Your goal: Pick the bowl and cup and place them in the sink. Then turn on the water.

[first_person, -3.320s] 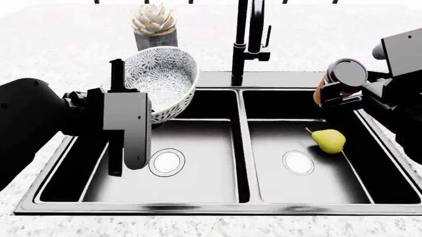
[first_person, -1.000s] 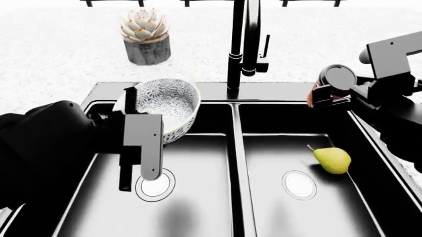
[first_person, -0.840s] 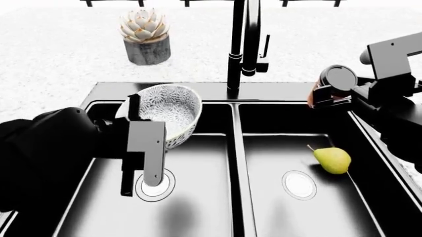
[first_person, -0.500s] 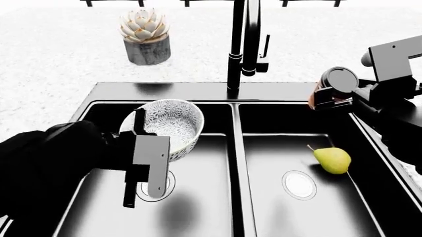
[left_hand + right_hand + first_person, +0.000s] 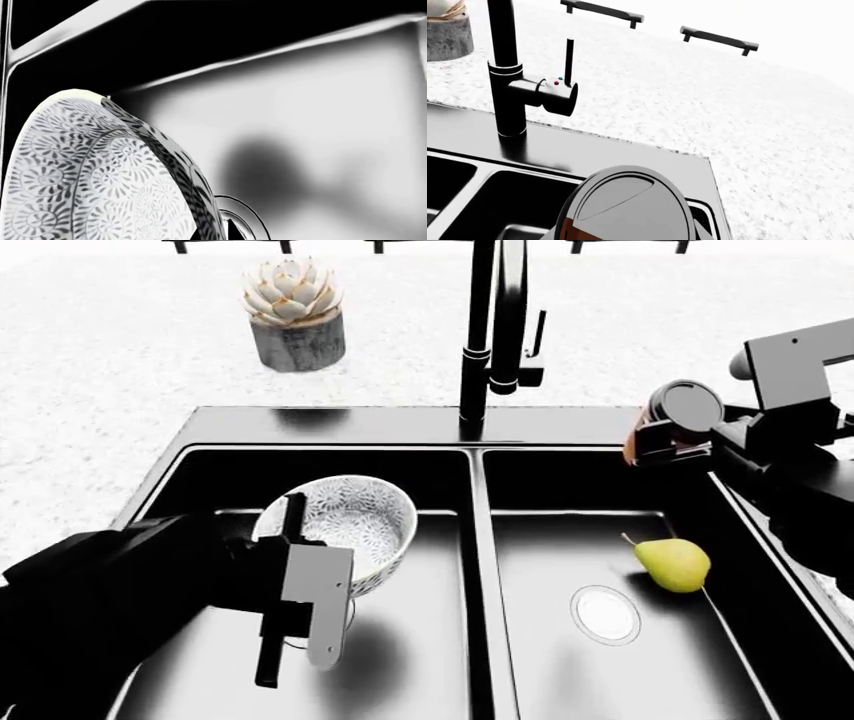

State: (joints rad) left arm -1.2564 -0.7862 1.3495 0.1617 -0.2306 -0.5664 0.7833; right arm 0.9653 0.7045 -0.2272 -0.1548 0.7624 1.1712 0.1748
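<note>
My left gripper [image 5: 310, 580] is shut on the rim of the patterned bowl [image 5: 358, 530] and holds it tilted low inside the left basin of the black sink [image 5: 441, 445]. The bowl fills the left wrist view [image 5: 93, 175], with the left drain [image 5: 241, 227] partly showing behind it. My right gripper [image 5: 683, 435] is shut on the orange-brown cup [image 5: 663, 425] with its lid facing the head camera, above the right basin's back right corner. The cup's lid [image 5: 627, 205] fills the lower right wrist view. The black faucet [image 5: 497, 330] stands behind the divider.
A yellow pear [image 5: 671, 562] lies in the right basin near its drain [image 5: 605, 613]. A grey succulent pot [image 5: 295, 315] stands on the speckled counter at the back left. The faucet lever [image 5: 568, 55] shows in the right wrist view.
My left gripper has lowered the bowl from the basin's rim level down into the left basin, toward me. The right gripper and cup have barely moved.
</note>
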